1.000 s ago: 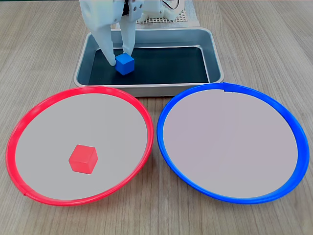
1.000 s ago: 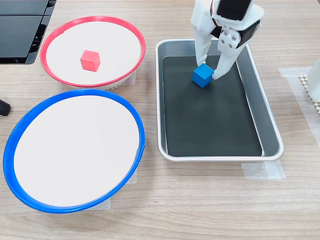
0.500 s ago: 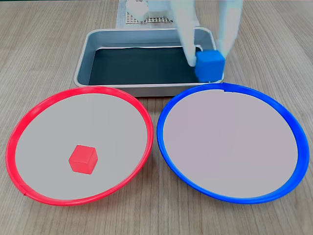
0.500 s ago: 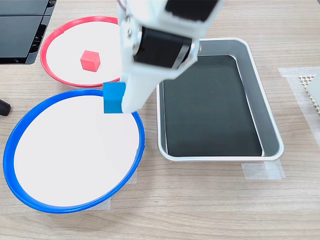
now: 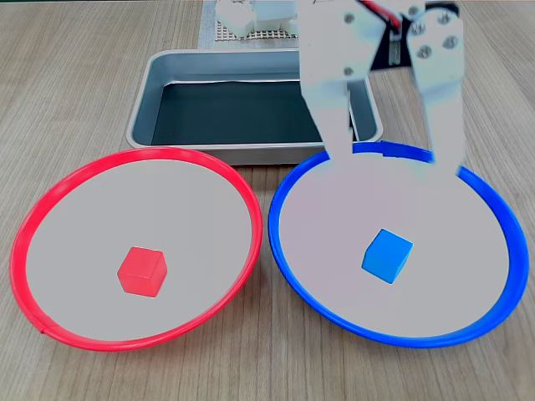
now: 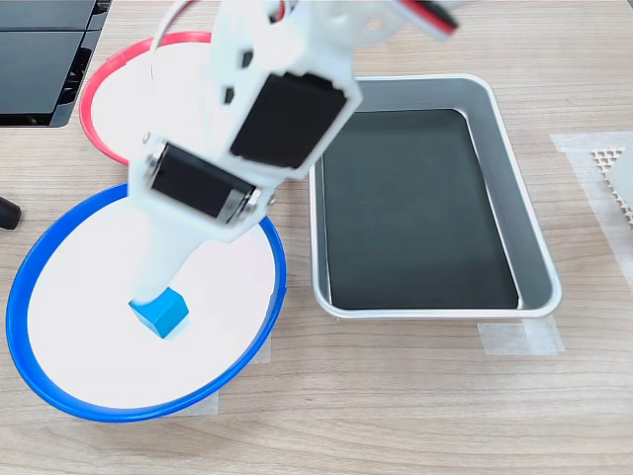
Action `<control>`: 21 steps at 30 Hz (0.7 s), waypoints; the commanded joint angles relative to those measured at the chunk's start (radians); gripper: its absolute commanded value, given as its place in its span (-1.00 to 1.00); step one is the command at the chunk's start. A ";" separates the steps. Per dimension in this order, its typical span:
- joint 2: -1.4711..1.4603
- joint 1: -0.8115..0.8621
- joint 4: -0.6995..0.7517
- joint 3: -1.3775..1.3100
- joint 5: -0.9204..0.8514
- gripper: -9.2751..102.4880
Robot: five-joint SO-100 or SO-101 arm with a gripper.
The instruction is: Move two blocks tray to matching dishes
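Note:
The blue block (image 5: 387,256) lies on the pale centre of the blue-rimmed dish (image 5: 326,209), right of middle. My gripper (image 5: 395,163) hangs open above the dish's far rim, its white fingers spread wide and clear of the block. In the other fixed view one finger (image 6: 163,267) points down beside the blue block (image 6: 160,312) in the blue dish (image 6: 79,327). The red block (image 5: 142,271) rests in the red-rimmed dish (image 5: 84,217). My arm hides most of the red dish (image 6: 124,109) there. The silver tray (image 5: 251,153) has nothing on its dark bottom (image 6: 415,198).
The arm's white base and a mesh plate (image 5: 251,33) stand behind the tray. A black device (image 6: 40,59) sits at the table's corner beyond the red dish. Tape patches (image 6: 519,338) lie by the tray. The dishes nearly touch each other.
The gripper carried the blue block out of the tray and over the blue dish, then opened. The block now lies in the dish, free of the fingers.

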 commanded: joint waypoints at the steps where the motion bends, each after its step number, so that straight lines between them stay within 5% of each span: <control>1: 0.256 0.046 -0.356 0.170 0.405 -0.84; 4: 0.554 0.155 -0.698 0.491 0.980 -0.84; 9: 0.936 0.218 -0.627 0.874 1.267 -0.84; 15: 1.499 0.244 -0.459 1.388 1.261 -0.83; 21: 1.896 0.285 -0.075 1.614 1.177 -0.83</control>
